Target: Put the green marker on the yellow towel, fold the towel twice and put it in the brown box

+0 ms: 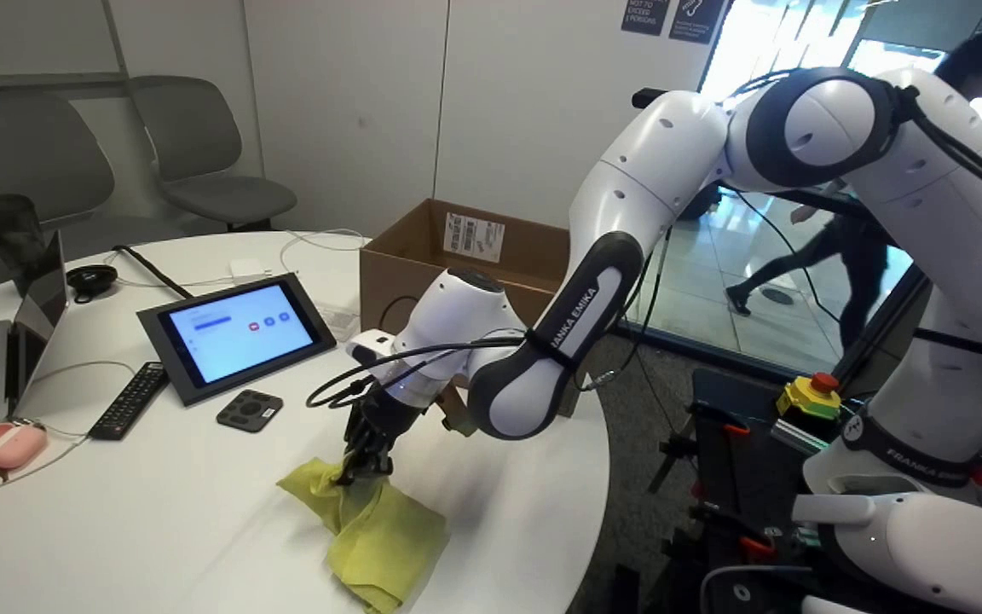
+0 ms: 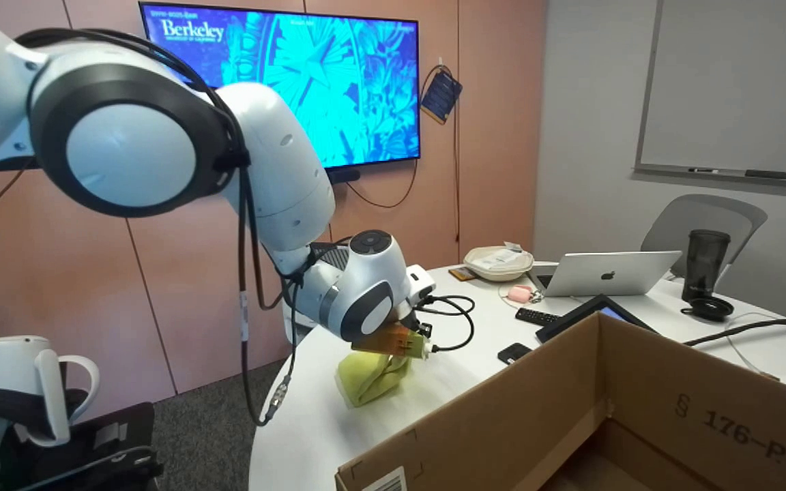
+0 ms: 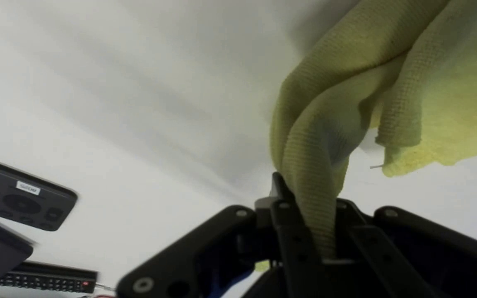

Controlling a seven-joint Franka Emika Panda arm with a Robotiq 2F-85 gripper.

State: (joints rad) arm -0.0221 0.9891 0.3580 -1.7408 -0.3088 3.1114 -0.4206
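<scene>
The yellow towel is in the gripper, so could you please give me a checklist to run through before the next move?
1. Grip: ok; the gripper is shut on a bunched fold of the yellow towel.
2. Folds: not ok; the towel looks crumpled and uneven rather than neatly folded.
3. Marker inside: cannot tell; no green marker can be made out in any view, and the cloth may hide it.
4. Box opening: ok; the brown box is open-topped in both exterior views.
5. Neighbours: ok; the tablet and small black remote lie apart from the towel.
</scene>
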